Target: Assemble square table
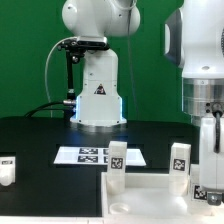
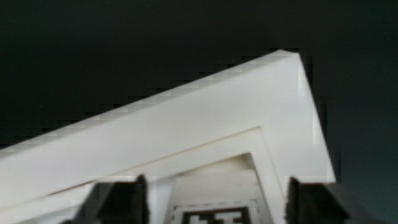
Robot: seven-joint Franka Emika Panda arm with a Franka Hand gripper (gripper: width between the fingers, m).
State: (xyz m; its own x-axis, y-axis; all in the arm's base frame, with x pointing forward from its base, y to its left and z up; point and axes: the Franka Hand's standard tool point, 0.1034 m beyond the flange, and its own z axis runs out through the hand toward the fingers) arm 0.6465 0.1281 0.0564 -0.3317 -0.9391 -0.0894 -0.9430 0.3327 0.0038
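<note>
The white square tabletop (image 1: 140, 180) lies at the front of the exterior view, and one of its corners (image 2: 214, 110) fills the wrist view. Two white legs (image 1: 117, 157) (image 1: 180, 157) with marker tags stand upright at its far edge. A third leg (image 1: 8, 168) lies apart at the exterior view's left. My gripper (image 1: 207, 160) hangs over the tabletop's right side, shut on a fourth leg (image 1: 206, 190). In the wrist view this tagged leg (image 2: 214, 195) sits between the dark fingers (image 2: 118, 203) of my gripper (image 2: 210, 205), just above the tabletop corner.
The marker board (image 1: 92, 155) lies flat on the black table behind the tabletop. The robot's white base (image 1: 97, 95) stands at the back centre before a green wall. The black table (image 1: 40, 140) stretches to the exterior view's left.
</note>
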